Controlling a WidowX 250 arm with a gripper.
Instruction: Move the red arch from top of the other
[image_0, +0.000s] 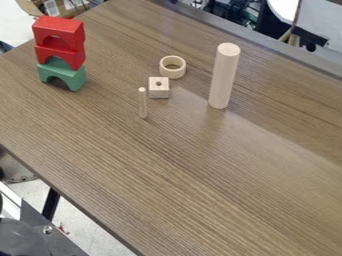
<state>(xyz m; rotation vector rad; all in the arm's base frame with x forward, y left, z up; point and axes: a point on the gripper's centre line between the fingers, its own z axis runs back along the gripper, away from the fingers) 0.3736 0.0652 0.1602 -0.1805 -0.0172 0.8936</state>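
Red arch (59, 23) is topmost on the stack near the worktop's (200, 165) upper-left edge, btw. Tall pale cylinder (224, 75) stands upright over right of centre. Under the top arch there's another red arch (75, 57), then a green arch (75, 78). Next down: wooden ring (173, 73), holed block (159, 91), thin peg (142, 104), probably upright. Can't tell if the claw's open or closed.

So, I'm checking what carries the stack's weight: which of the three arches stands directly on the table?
The green arch, the bottom one; the middle red arch and top red arch sit above it.
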